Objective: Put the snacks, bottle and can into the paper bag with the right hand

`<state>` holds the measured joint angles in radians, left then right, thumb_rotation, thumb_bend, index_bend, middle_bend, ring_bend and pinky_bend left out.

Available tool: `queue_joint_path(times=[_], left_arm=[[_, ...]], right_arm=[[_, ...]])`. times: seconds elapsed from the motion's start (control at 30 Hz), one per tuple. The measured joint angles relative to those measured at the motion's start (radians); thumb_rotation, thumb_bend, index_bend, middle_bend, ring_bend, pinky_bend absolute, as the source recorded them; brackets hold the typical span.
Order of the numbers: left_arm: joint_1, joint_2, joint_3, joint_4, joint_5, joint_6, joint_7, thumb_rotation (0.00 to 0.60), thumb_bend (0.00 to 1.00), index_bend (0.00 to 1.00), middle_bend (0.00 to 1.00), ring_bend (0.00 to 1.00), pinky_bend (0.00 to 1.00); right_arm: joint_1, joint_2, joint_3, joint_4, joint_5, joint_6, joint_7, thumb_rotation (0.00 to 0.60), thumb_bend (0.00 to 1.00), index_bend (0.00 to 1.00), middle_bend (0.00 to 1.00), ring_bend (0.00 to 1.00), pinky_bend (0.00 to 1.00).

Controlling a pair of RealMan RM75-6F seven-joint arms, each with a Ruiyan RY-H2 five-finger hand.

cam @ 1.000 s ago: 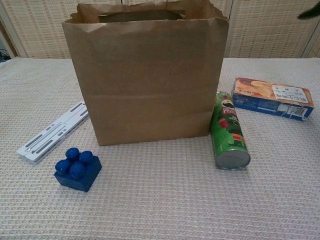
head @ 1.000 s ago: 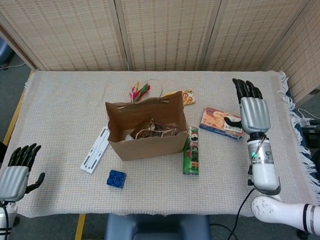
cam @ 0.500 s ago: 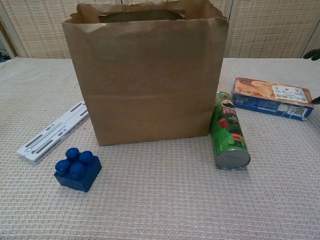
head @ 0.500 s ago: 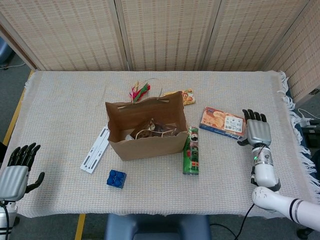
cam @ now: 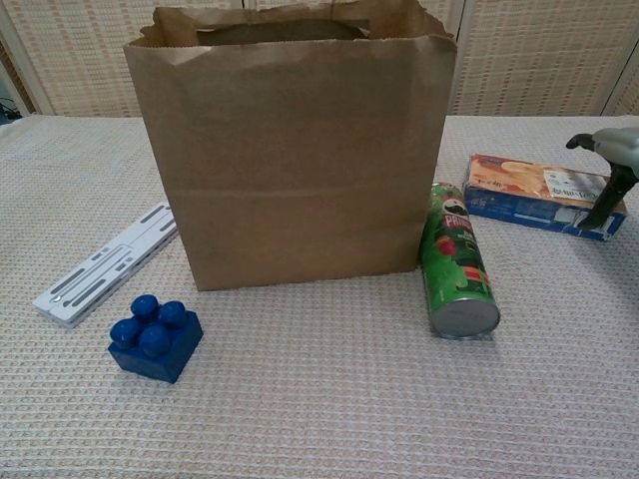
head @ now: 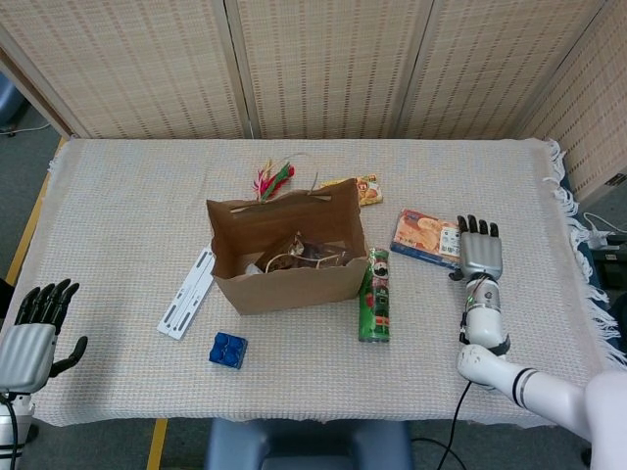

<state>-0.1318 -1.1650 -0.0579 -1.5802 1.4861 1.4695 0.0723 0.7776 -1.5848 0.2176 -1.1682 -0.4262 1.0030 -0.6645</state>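
Over snack box (head: 427, 238), right hand (head: 480, 253)

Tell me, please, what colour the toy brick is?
Blue; the toy brick shows best in the chest view.

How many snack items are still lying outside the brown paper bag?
3: the green cylindrical chip can lying against the brown paper bag, the orange snack box by the right hand, and a yellow snack packet behind the bag. The bag may hide more.
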Motion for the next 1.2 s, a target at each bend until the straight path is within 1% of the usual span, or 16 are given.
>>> queue_joint_path(times=[0.3, 0.33, 0.4, 0.43, 0.47, 0.5, 0.53, 0.57, 0.63, 0.7, 0.8, 1.03, 1.13, 1.2], left_arm=[[-0.001, -0.001, -0.001, 0.004, 0.001, 0.000, -0.011, 0.600, 0.37, 0.03, 0.00, 0.00, 0.00], [-0.001, -0.001, -0.001, 0.004, 0.001, 0.000, -0.011, 0.600, 0.37, 0.03, 0.00, 0.00, 0.00], [-0.002, -0.001, -0.002, 0.004, 0.000, -0.001, -0.014, 0.600, 0.37, 0.03, 0.00, 0.00, 0.00], [-0.002, 0.000, -0.002, 0.004, 0.000, -0.001, -0.015, 0.600, 0.37, 0.03, 0.00, 0.00, 0.00], [-0.002, 0.000, -0.002, 0.004, 0.000, -0.002, -0.017, 0.600, 0.37, 0.03, 0.00, 0.00, 0.00], [-0.002, 0.000, -0.002, 0.005, 0.000, -0.003, -0.018, 0.600, 0.37, 0.03, 0.00, 0.00, 0.00], [-0.003, 0.001, -0.002, 0.005, 0.000, -0.003, -0.020, 0.600, 0.37, 0.03, 0.00, 0.00, 0.00], [-0.003, 0.001, -0.002, 0.005, 0.001, -0.003, -0.022, 0.600, 0.37, 0.03, 0.00, 0.00, 0.00], [-0.002, 0.001, -0.001, 0.006, 0.002, -0.002, -0.024, 0.600, 0.37, 0.03, 0.00, 0.00, 0.00], [-0.002, 0.002, 0.000, 0.006, 0.005, -0.001, -0.027, 0.600, 0.37, 0.03, 0.00, 0.00, 0.00], [-0.002, 0.002, 0.001, 0.007, 0.007, 0.000, -0.029, 0.600, 0.37, 0.03, 0.00, 0.00, 0.00], [-0.002, 0.003, 0.002, 0.008, 0.009, -0.001, -0.030, 0.600, 0.37, 0.03, 0.00, 0.00, 0.00], [-0.001, 0.003, 0.006, 0.010, 0.017, 0.003, -0.033, 0.600, 0.38, 0.03, 0.00, 0.00, 0.00], [0.000, 0.004, 0.006, 0.010, 0.018, 0.004, -0.032, 0.600, 0.37, 0.03, 0.00, 0.00, 0.00]], right_arm=[[0.054, -0.128, 0.070, 0.211, 0.066, -0.130, 0.003, 0.600, 0.00, 0.00, 0.00, 0.00, 0.00], [0.058, -0.140, 0.076, 0.230, 0.070, -0.141, 0.005, 0.600, 0.00, 0.00, 0.00, 0.00, 0.01], [0.068, -0.169, 0.089, 0.274, 0.073, -0.161, 0.014, 0.600, 0.05, 0.00, 0.03, 0.02, 0.07], [0.071, -0.181, 0.094, 0.291, 0.070, -0.166, 0.023, 0.600, 0.11, 0.03, 0.11, 0.10, 0.17], [0.073, -0.192, 0.099, 0.306, 0.058, -0.169, 0.039, 0.600, 0.19, 0.12, 0.25, 0.26, 0.34], [0.073, -0.198, 0.101, 0.313, 0.044, -0.168, 0.054, 0.600, 0.23, 0.19, 0.33, 0.36, 0.45], [0.073, -0.204, 0.103, 0.320, 0.026, -0.166, 0.071, 0.600, 0.27, 0.32, 0.45, 0.50, 0.59], [0.072, -0.210, 0.106, 0.327, -0.003, -0.161, 0.098, 0.600, 0.30, 0.44, 0.54, 0.61, 0.69], [0.067, -0.217, 0.108, 0.333, -0.053, -0.150, 0.143, 0.600, 0.31, 0.55, 0.61, 0.69, 0.76], [0.057, -0.217, 0.112, 0.332, -0.115, -0.129, 0.196, 0.600, 0.33, 0.59, 0.64, 0.73, 0.78], [0.035, -0.198, 0.122, 0.301, -0.175, -0.098, 0.262, 0.600, 0.33, 0.60, 0.65, 0.73, 0.79], [-0.012, -0.109, 0.154, 0.149, -0.230, -0.028, 0.322, 0.600, 0.34, 0.59, 0.65, 0.73, 0.79], [-0.038, -0.040, 0.175, 0.033, -0.270, 0.034, 0.345, 0.600, 0.34, 0.58, 0.65, 0.73, 0.79], [-0.058, 0.022, 0.190, -0.085, -0.302, 0.083, 0.351, 0.600, 0.34, 0.57, 0.65, 0.73, 0.79]])
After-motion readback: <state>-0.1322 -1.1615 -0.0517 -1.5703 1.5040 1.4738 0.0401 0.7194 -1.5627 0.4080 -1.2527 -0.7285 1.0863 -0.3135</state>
